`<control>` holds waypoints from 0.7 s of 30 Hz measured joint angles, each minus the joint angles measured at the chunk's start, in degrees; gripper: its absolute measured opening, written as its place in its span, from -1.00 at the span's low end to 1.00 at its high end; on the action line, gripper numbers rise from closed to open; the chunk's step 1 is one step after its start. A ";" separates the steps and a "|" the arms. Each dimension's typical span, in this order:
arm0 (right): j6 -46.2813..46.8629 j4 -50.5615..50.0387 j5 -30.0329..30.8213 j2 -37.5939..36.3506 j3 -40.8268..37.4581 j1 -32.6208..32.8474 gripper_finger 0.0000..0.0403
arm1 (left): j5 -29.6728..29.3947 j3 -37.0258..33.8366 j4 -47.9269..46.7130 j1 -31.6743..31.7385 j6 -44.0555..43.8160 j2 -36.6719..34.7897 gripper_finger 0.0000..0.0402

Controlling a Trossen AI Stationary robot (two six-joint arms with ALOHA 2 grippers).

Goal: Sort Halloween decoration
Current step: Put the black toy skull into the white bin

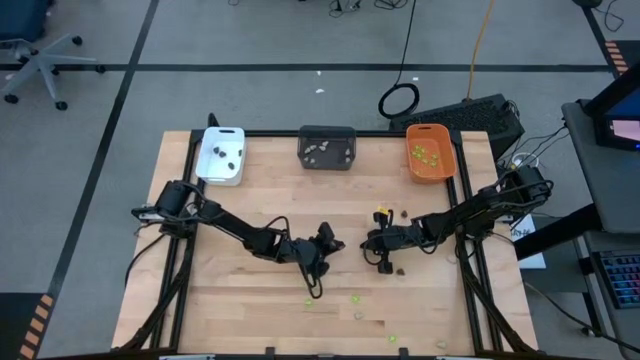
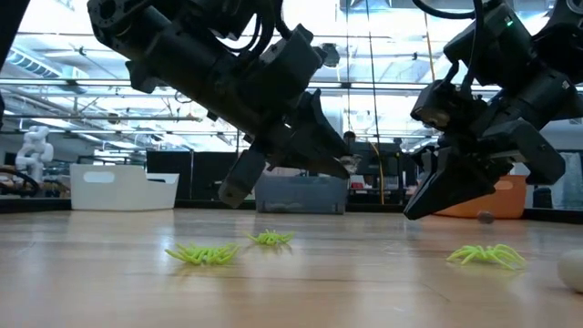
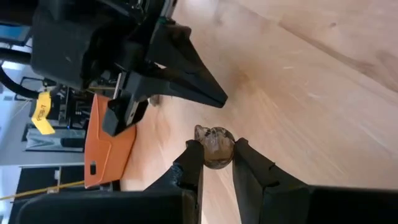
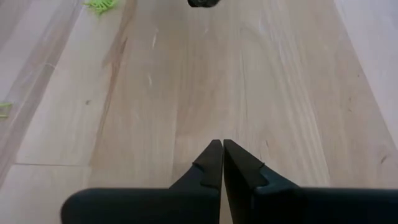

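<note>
My left gripper [image 1: 328, 240] hangs over the table's middle, shut on a dark brownish, glossy piece [image 3: 214, 140]. Facing it from the right, my right gripper [image 1: 370, 243] is shut with nothing between its fingers [image 4: 222, 144], its tip just above the wood [image 2: 408, 214]. Lime green pieces [image 2: 205, 253] [image 2: 271, 238] [image 2: 487, 255] lie flat on the table near the front edge. A pale piece [image 1: 358, 314] lies among them. Dark pieces [image 1: 403, 212] [image 1: 400, 270] lie by the right gripper. My left gripper pinches the glossy piece by two opposite sides [image 3: 208, 154] between the free ends of its two fingers. The fingers slant down from the table's left. The piece is lifted clear of the table.
Three trays stand along the far edge: white [image 1: 221, 172] at the left with dark pieces, dark grey [image 1: 327, 160] in the middle with pale pieces, orange [image 1: 430, 172] at the right with green ones. Bare wood lies between the grippers and the trays.
</note>
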 joint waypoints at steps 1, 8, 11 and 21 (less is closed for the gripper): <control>0.00 0.07 0.00 -0.02 0.00 0.00 -1.00 | 0.00 0.00 -0.03 0.00 -0.17 0.00 -0.73; 0.02 0.07 0.00 -0.02 -0.01 0.00 -1.00 | 0.00 0.00 -0.02 0.00 -10.41 0.00 -0.73; 0.03 0.07 0.00 -0.02 0.00 0.00 -1.00 | 0.00 0.00 -0.04 0.00 -16.02 0.00 -0.73; 0.04 0.61 0.02 -0.02 0.00 0.00 -1.00 | 0.07 0.00 1.91 -0.09 -42.16 0.02 -0.73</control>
